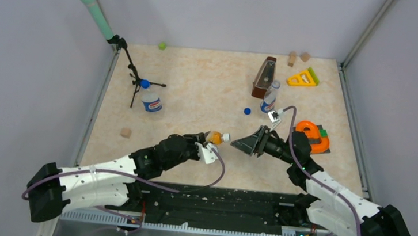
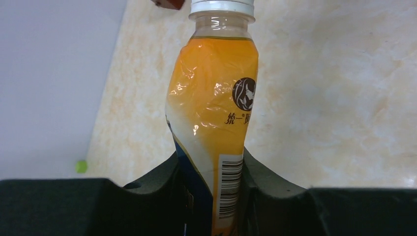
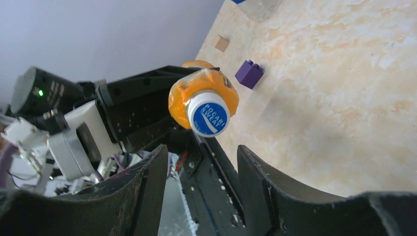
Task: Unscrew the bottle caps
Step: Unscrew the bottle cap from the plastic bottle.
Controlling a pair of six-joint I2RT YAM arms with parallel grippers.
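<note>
"Top external view: what has the left gripper (image 1: 206, 139) got?"

"It is clamped on a crumpled orange plastic bottle (image 1: 214, 136). The bottle is held off the marbled beige tabletop (image 1: 210, 83), lying roughly level with its neck towards the right arm. In the left wrist view, both fingers (image 2: 275, 196) press into the barcode end of the label."

"And the cap?"

"A round plastic screw cap with a white skirt and blue top (image 3: 209, 114) sits on that bottle's neck. In the right wrist view it faces the camera almost squarely."

"Is the right gripper (image 3: 199, 160) on it?"

"No. Its jaws stand apart with nothing between them. The cap lies just beyond the fingertips, and the overhead view shows a small gap between cap and gripper."

"Any other caps?"

"A loose dark blue round cap (image 1: 247, 111) lies on the table. It is near a clear plastic bottle with a blue-and-white label (image 1: 269, 99), which stands beside a brown wedge-shaped object (image 1: 264, 77). Another dark blue cap (image 1: 145, 83) is on a second clear bottle (image 1: 151, 102), which stands at the left beside a black tripod (image 1: 135, 79)."

"Anything near the orange bottle?"

"In the right wrist view, a small purple plastic cube (image 3: 249, 74) rests on the table beyond it. A tan wooden block (image 3: 222, 43) lies farther off."
</note>
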